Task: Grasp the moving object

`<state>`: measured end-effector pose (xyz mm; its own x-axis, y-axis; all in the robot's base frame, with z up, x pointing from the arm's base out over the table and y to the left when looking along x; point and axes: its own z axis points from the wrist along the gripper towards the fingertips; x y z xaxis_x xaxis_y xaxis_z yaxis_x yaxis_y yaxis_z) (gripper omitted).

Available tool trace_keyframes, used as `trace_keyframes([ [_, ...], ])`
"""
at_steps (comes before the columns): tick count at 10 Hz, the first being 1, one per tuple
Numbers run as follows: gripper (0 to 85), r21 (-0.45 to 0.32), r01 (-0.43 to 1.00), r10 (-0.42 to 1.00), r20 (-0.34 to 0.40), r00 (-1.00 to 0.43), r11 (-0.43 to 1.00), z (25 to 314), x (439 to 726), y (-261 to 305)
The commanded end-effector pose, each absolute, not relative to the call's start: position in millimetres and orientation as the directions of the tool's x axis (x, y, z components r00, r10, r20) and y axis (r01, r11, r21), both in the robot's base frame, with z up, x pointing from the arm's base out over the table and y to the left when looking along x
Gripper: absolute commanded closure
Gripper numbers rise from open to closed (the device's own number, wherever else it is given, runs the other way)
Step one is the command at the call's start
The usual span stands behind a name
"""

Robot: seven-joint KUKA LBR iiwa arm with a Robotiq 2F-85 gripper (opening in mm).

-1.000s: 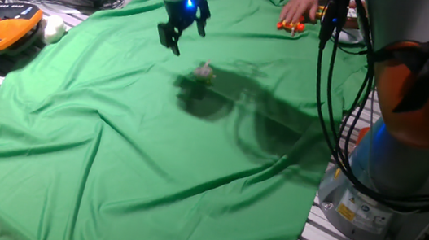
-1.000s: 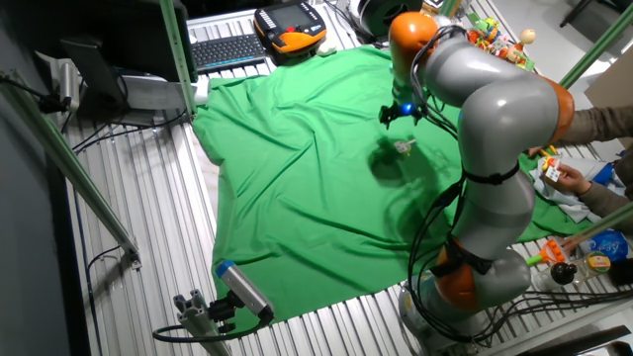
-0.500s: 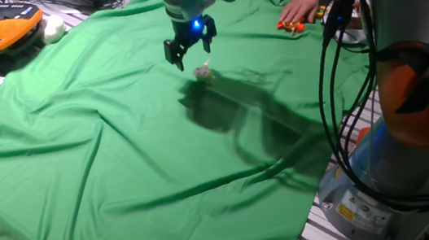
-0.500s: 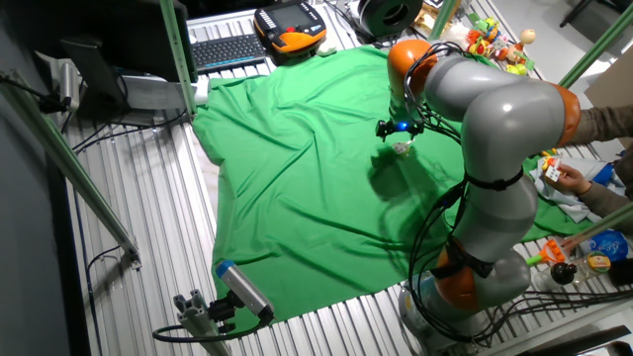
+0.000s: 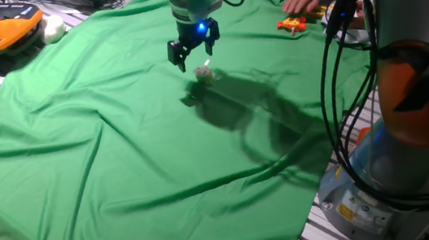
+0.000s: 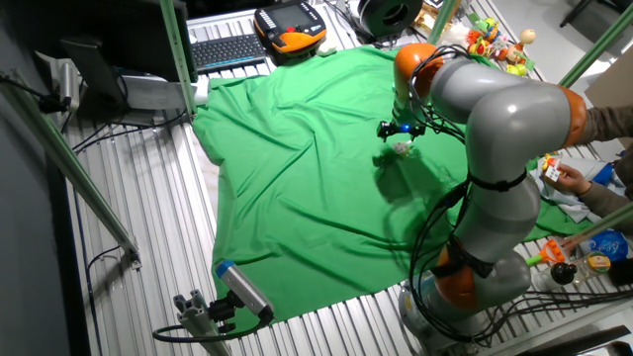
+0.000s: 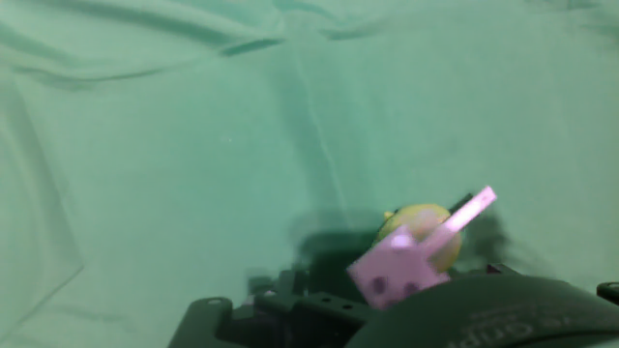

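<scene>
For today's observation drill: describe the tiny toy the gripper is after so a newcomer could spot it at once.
Find the green cloth covering the table, then the gripper above its far middle. Right beside the jaws lies the tiny toy: lumpy, whitish with a yellow-green part, unlike the orange-red toy at the far edge.

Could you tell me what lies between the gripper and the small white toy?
Only bare green cloth: in one fixed view the gripper hangs just beside the white toy.
</scene>
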<state>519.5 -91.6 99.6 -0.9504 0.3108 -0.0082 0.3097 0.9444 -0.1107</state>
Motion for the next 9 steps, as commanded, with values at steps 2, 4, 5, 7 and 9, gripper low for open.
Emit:
trace_keyframes([
  [2, 0.0, -0.131, 0.325, 0.333, 0.046, -0.942, 0.937, 99, 520, -92],
  [4, 0.0, -0.156, 0.374, 0.391, 0.093, -0.916, 0.914, 99, 520, -92],
  [5, 0.0, -0.175, 0.388, 0.409, 0.101, -0.907, 0.905, 104, 517, -96],
  [7, 0.0, -0.118, 0.387, 0.399, 0.102, -0.911, 0.914, 73, 514, -121],
  [9, 0.0, -0.094, 0.404, 0.411, 0.071, -0.909, 0.91, 50, 518, -123],
])
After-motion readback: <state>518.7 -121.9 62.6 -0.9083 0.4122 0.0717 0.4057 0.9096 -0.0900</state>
